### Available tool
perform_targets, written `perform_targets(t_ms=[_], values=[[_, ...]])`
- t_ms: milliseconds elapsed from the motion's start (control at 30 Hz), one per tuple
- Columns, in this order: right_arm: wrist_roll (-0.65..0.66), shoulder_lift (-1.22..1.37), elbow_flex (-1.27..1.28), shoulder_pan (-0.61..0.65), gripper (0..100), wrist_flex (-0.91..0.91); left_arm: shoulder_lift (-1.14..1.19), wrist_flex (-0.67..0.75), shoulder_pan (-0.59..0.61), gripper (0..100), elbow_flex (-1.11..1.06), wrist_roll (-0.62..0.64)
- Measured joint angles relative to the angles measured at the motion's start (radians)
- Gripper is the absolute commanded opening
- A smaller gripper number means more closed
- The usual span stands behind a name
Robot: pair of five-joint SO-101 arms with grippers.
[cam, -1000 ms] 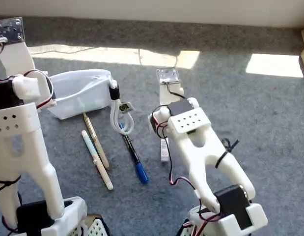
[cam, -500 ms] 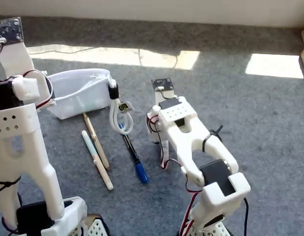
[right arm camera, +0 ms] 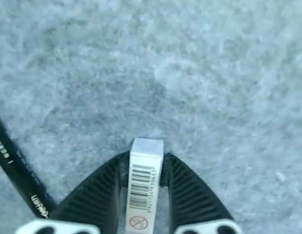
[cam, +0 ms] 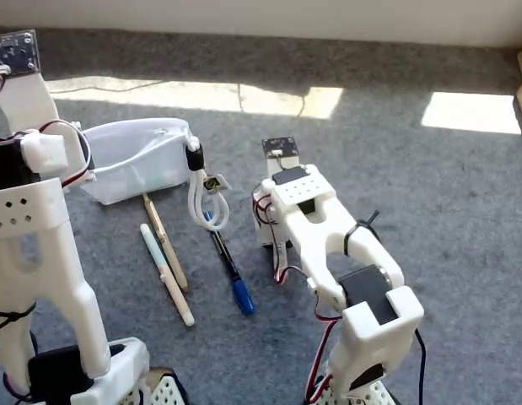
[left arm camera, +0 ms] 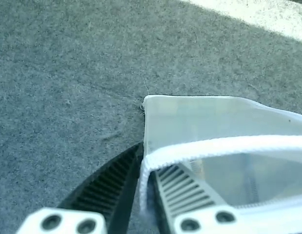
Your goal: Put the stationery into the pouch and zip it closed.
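The translucent pouch lies open at the back left, a white cord loop hanging from its zip end. My left gripper is shut on the pouch's white rim. A wooden pencil, a pale pen and a black pen with a blue cap lie on the carpet beside the pouch. My right gripper is down on the carpet, right of the black pen, shut on a small white barcoded stick.
Grey carpet stretches open to the right and behind the right arm. The left arm's white body stands tall at the near left. Sunlit patches fall along the back.
The right arm has folded forward and lowered its gripper onto the white stick, which lay free on the carpet a second ago. The left arm and pouch have stayed still.
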State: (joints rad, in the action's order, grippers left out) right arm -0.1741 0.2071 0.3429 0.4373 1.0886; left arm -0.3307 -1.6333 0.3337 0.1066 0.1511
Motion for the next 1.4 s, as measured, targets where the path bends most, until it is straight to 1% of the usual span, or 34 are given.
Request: perform_targets(t_ms=[167, 233, 400, 700, 1000, 1300, 1400], values=[[0.034, -0.003, 0.0, 0.0, 0.9, 0.003, 0.0, 0.0, 0.0, 1, -0.003, 0.0], [0.041, -0.031, 0.0, 0.0, 0.9, 0.034, 0.0, 0.0, 0.0, 1, -0.003, 0.0], [0.041, -0.212, 0.002, 0.008, 0.9, 0.068, 0.0, 0.002, 0.0, 1, -0.003, 0.0], [0.041, -0.554, 0.068, 0.112, 0.9, 0.072, 0.0, 0.003, 0.0, 1, -0.003, 0.0], [0.041, -0.769, 0.069, 0.219, 0.9, 0.069, 0.0, 0.003, 0.0, 1, -0.003, 0.0], [0.044, -0.881, 0.069, 0.333, 0.9, -0.078, 0.0, 0.003, 0.0, 1, -0.003, 0.0], [0.091, -0.899, 0.069, 0.371, 0.9, -0.14, 0.0, 0.003, 0.0, 1, -0.003, 0.0]])
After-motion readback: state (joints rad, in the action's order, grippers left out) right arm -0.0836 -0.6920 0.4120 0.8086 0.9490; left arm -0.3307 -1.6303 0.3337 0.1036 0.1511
